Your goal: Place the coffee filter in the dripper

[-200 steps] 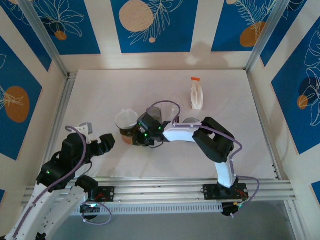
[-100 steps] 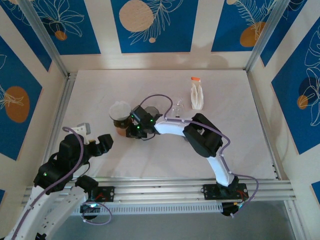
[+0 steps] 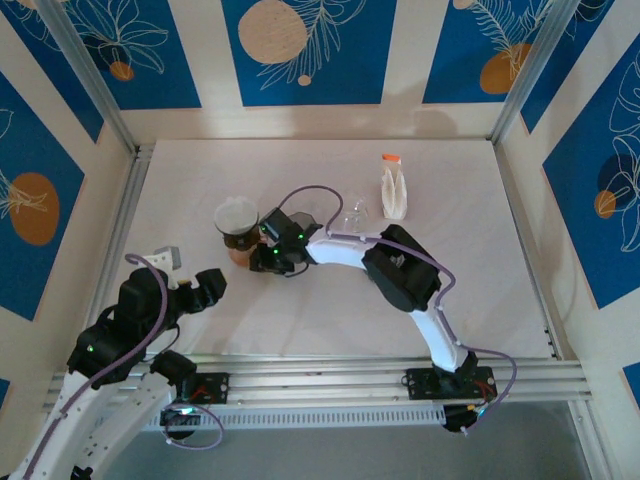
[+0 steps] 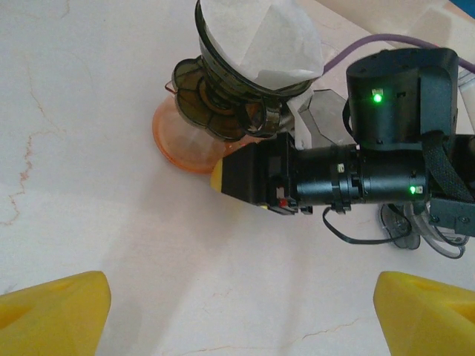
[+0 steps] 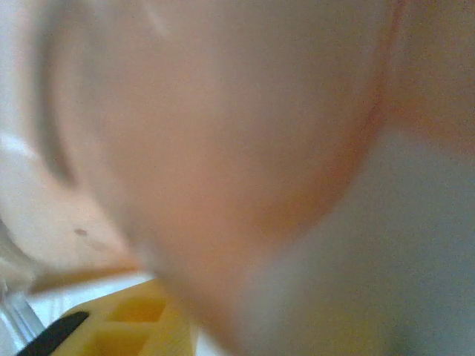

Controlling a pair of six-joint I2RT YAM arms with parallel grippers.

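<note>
The right gripper (image 3: 260,247) sits left of centre in the top view, its tip at the side of the cup under the dripper (image 4: 223,104). The left wrist view catches it side-on and the right wrist view is blurred, and though its jaws stand partly apart, I cannot tell whether they are clamped on anything. The filter (image 4: 260,44) already lies inside the dripper, its white paper rising above the rim at the upper middle of the left wrist view. The dripper stands on an orange cup (image 4: 178,144). The left gripper (image 4: 237,311) hangs with its jaws wide apart and empty, low in that view and well apart from the work. The likely trouble, I judge, lies in pulling away: a finger catching the cup could drag or tip the stack, and the light paper could then lift or slide out. By count there are one filter, one dripper, one cup, one clear glass (image 3: 355,215) right of centre, one white pouch (image 3: 394,192) with an orange cap at the upper right of the tabletop (image 3: 200,170), and two grippers.
</note>
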